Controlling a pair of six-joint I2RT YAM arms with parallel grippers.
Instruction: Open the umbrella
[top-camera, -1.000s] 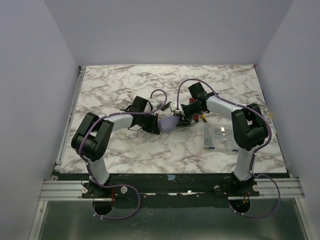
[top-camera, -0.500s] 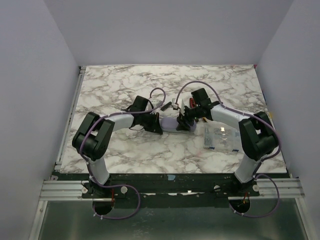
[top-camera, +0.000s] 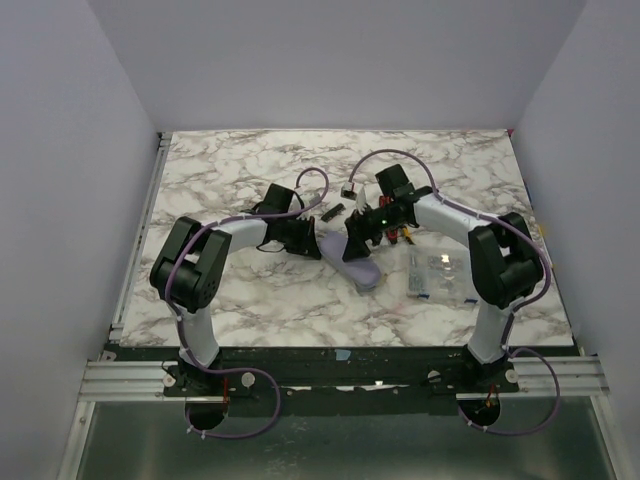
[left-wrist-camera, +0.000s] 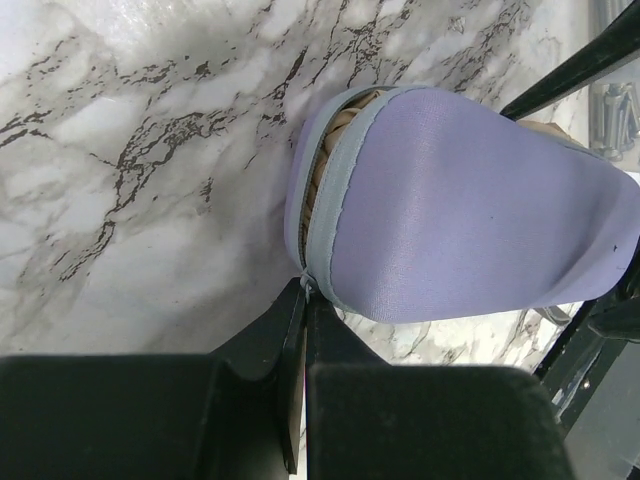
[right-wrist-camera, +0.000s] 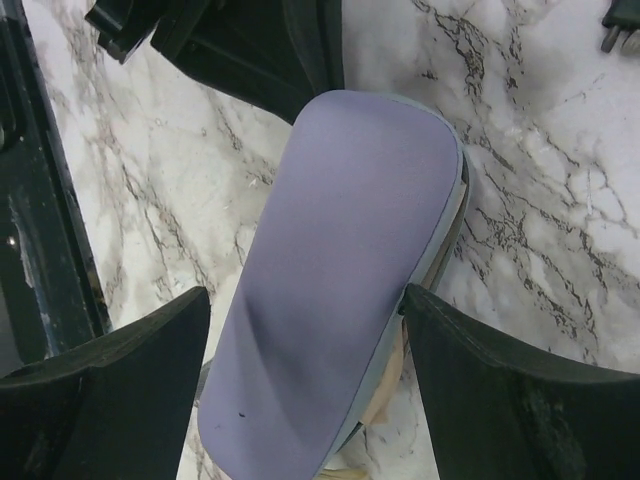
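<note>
**Sleeved umbrella lying diagonally at mid-table, pinched at one end, straddled mid-length**

Position. The umbrella (top-camera: 350, 258) sits near the middle of the marble table (top-camera: 230, 170), between the two arms. It is folded and inside its lavender sleeve (left-wrist-camera: 470, 210).

Orientation. In the top view the long axis runs diagonally. The upper-left end is at the left gripper (top-camera: 312, 243), and the lower-right end points toward the near edge. The left wrist view shows that the end at the left gripper is part of the sleeve's zip mouth, edged with grey tape (left-wrist-camera: 318, 215). Something tan and braided shows just inside the tape.

Grippers.
- Left: the fingers are pressed together, with their tips on the grey tape at the mouth, so it is pinching the sleeve.
- Right gripper (top-camera: 352, 238): the jaws are spread wide, one on each side of the sleeve's mid-length, and are not clamping it. It cannot be told whether either finger touches the fabric.

Counts.
- One umbrella
- One sleeve
- Two arms
- One clear plastic box (top-camera: 440, 272), lying to the right of the umbrella
- One red-handled tool (top-camera: 400, 236)
- One small dark piece (top-camera: 333, 211), lying beyond the sleeve

Hidden or unclear.
- The shaft and handle are not visible.
- A beige scrap (right-wrist-camera: 385, 400) shows under the sleeve in the right wrist view, and which part it is cannot be told.
- The tool is mostly covered by the right arm.
- It is unclear whether the sleeve lies flat on the marble or is raised at its mouth end.
- The sleeve's far end is cut off in both wrist views.
</note>
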